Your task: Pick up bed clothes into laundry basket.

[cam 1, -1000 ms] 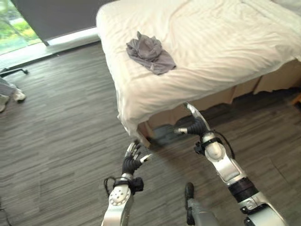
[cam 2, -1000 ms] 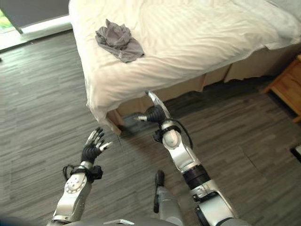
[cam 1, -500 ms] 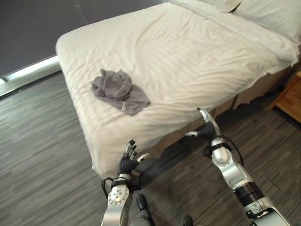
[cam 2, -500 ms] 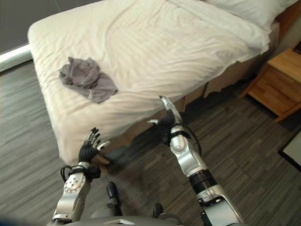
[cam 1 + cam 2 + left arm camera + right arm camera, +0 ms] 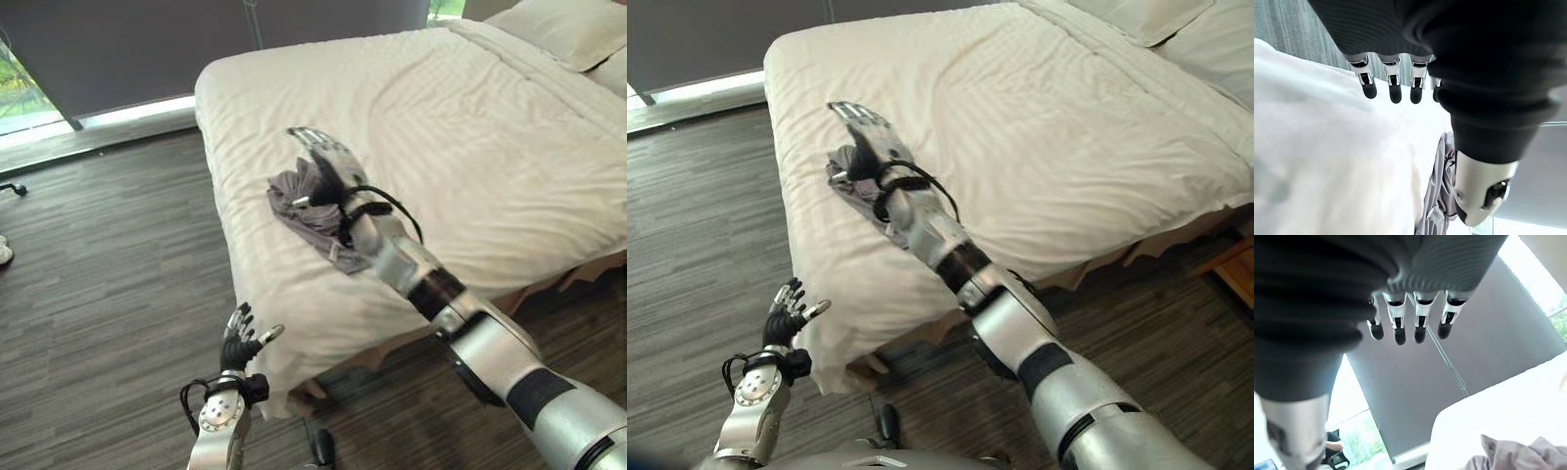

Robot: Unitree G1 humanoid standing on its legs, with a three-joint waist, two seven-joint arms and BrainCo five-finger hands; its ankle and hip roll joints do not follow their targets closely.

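While the grey garment (image 5: 312,217) is lying crumpled mid-frame near the bed (image 5: 509,166) corner, the right hand (image 5: 326,162) is hovering above it, fingers spread, seemingly preparing a grasp; the left hand (image 5: 240,341) is idling open at lower left.

You see a crumpled grey garment (image 5: 312,211) lying on the white bed (image 5: 470,127), left of the frame's centre in the left eye view, near the mattress corner closest to the floor. It sits in a loose heap, bunched and folded toward the upper left, with one flatter flap spreading out toward the lower right, where a small pale tag shows at its edge. The cloth rests flat on the sheet, well in from the pillows at the upper right. No laundry basket is yours to place here.
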